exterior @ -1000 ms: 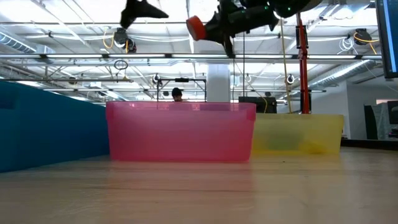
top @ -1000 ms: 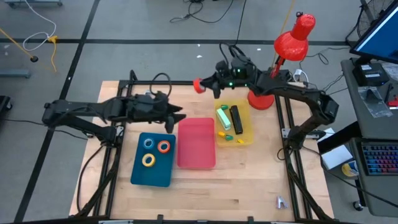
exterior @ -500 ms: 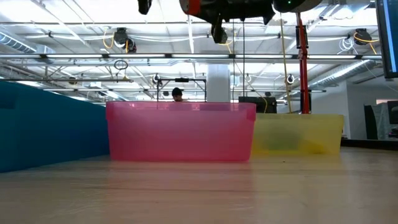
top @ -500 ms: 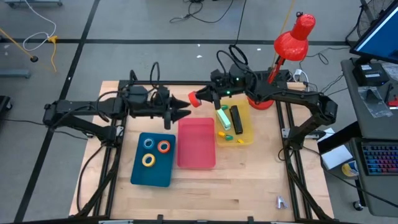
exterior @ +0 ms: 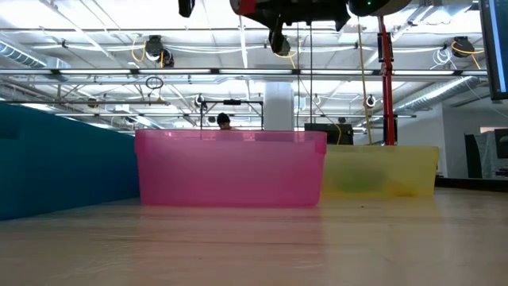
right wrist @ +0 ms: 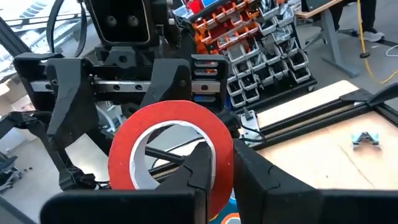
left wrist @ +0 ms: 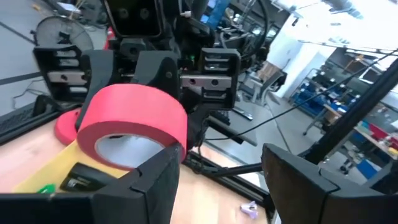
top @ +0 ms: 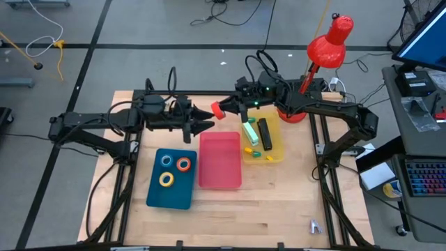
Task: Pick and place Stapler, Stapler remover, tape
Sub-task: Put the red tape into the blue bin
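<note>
My right gripper (top: 224, 110) is shut on the red tape roll (top: 217, 109), in the air just beyond the far end of the pink tray (top: 220, 162). My left gripper (top: 208, 120) is open and points at the roll from the left. In the left wrist view the roll (left wrist: 134, 124) shows close by one of its fingers (left wrist: 152, 183); I cannot tell whether they touch. The blue (top: 166, 161), orange (top: 183, 164) and yellow (top: 167, 179) rolls lie flat in the blue tray (top: 171, 199). A black stapler (top: 265, 134) and a green item (top: 250, 131) lie in the yellow tray (top: 277, 143). My right gripper pinches the red roll's wall (right wrist: 221, 149), one finger (right wrist: 200, 167) inside the ring and one (right wrist: 255, 177) outside. The fingers come about level from the table's right. The roll is lifted clear of the table, its opening facing the right wrist camera.
A red desk lamp (top: 329, 43) stands with its base (top: 293, 111) at the far right, beside the yellow tray. The three trays sit side by side mid-table. Bare wooden table (top: 244, 216) lies toward the near edge. A small metal clip (top: 315, 226) lies near the right front corner.
My right gripper has carried the red roll toward the table's left and near side, toward my left gripper. My left gripper has moved right and toward the far edge, closing in on the roll. In the last half second both have stayed nearly still.
</note>
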{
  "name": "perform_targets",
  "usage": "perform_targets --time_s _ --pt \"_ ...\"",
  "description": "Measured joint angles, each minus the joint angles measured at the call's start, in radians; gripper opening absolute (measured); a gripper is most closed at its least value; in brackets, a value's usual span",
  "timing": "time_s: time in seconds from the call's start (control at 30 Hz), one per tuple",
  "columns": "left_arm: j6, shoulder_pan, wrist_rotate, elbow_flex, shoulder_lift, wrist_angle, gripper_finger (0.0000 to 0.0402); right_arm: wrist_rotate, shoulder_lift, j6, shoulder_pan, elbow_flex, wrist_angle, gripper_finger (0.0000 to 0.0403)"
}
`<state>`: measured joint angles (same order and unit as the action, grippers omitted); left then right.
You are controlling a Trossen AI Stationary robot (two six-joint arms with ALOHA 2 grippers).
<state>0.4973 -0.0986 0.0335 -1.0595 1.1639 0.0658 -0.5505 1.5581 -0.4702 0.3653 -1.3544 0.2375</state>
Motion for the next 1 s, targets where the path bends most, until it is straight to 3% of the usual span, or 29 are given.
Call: perform_targets --time_s 0.57,1.0 --pt "0.009 -0.029 -0.055 0.0 0.002 -0.041 0.0228 0.0 0.0 -0.028 -0.006 0.0 0.037 0.0029" --pt "0.028 -0.048 -0.037 0.0 0.037 0.009 0.0227 0.099 0.015 -0.017 -0.047 0.0 0.051 0.0029"
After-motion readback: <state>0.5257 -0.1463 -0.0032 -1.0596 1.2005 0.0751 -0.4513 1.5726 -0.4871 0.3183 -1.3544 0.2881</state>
